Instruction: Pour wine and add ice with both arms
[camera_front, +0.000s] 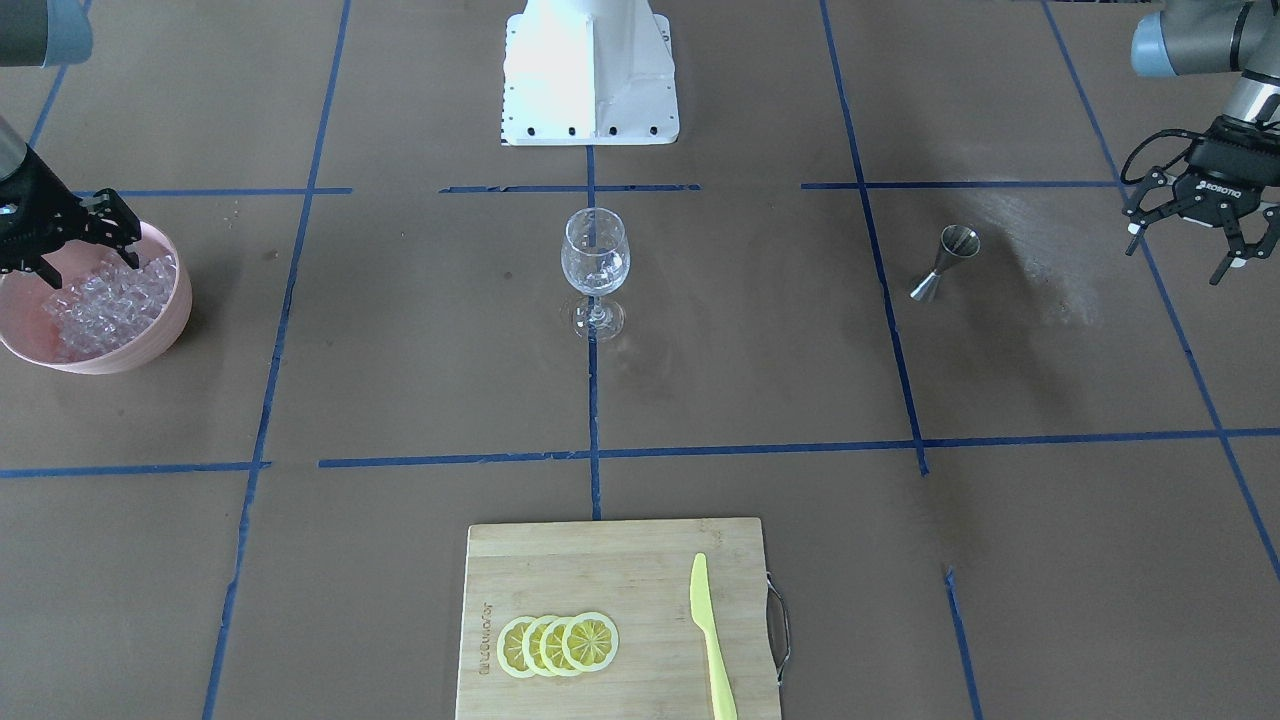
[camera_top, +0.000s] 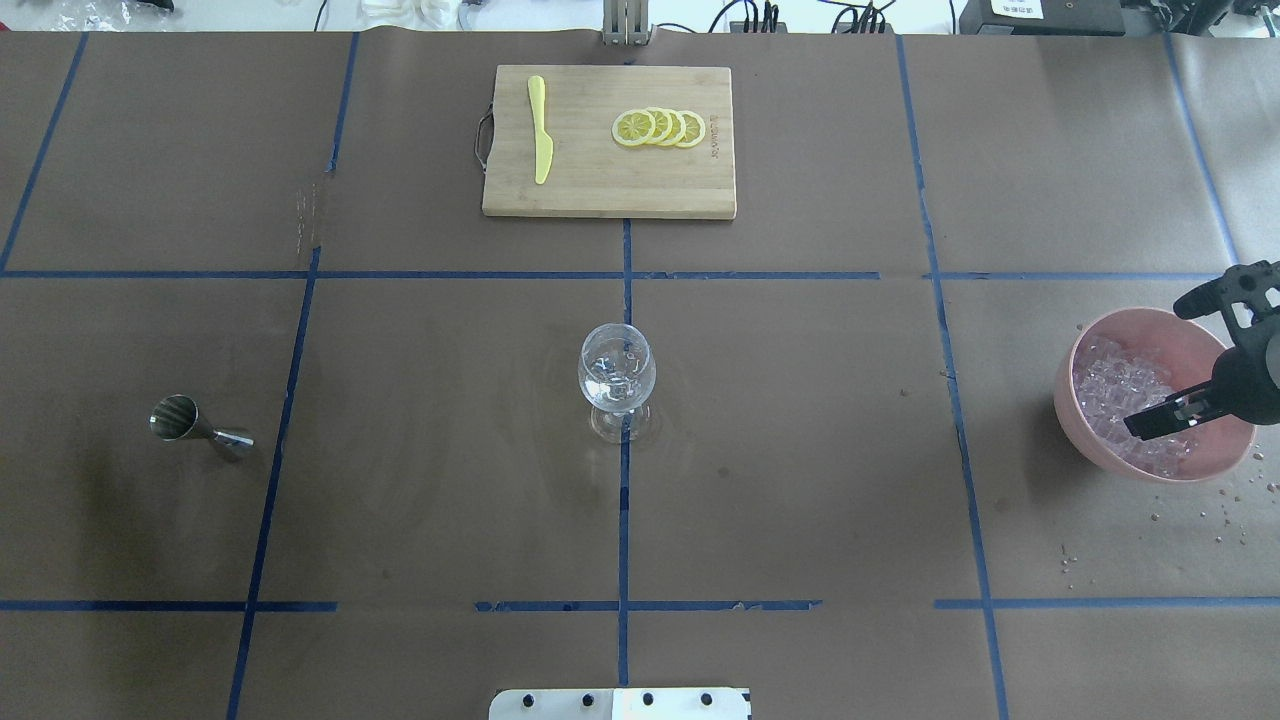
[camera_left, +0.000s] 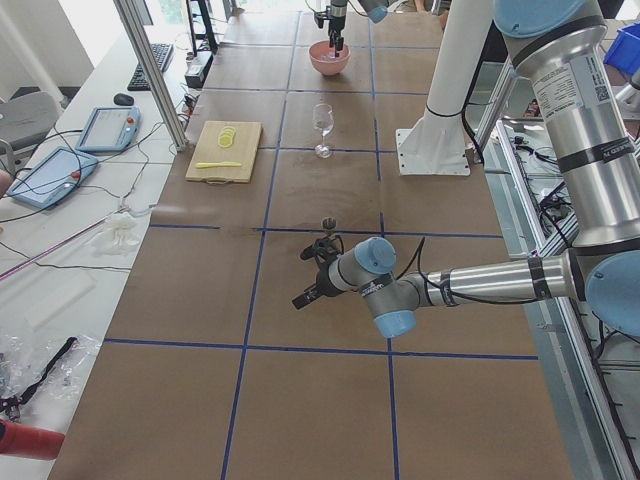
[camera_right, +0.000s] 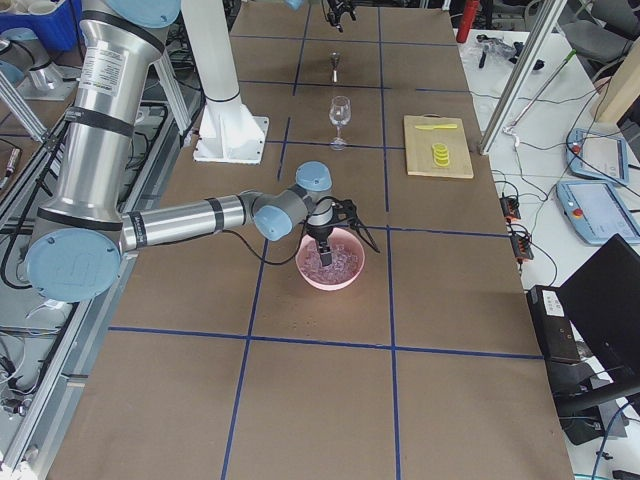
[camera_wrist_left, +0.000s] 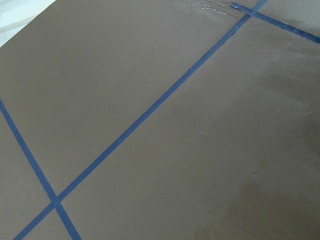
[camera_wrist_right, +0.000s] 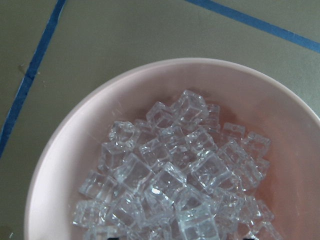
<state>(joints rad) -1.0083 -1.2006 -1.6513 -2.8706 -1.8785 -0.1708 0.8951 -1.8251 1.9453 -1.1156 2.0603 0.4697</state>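
— Where is your right claw?
— My right gripper (camera_top: 1155, 370) hangs over the pink bowl (camera_top: 1085, 425), fingers spread wide, gripping nothing. The ice (camera_wrist_right: 170, 180) is heaped in that bowl, directly beneath it.
— And the left?
— My left gripper (camera_front: 1180, 252) hovers over bare table, outward of the jigger (camera_front: 945, 262), also spread and empty. The wine glass (camera_front: 595, 255) stands upright mid-table.

Clear ice cubes (camera_wrist_right: 172, 197) heaped in pink bowl (camera_wrist_right: 60, 150) on brown table (camera_wrist_right: 125, 30).
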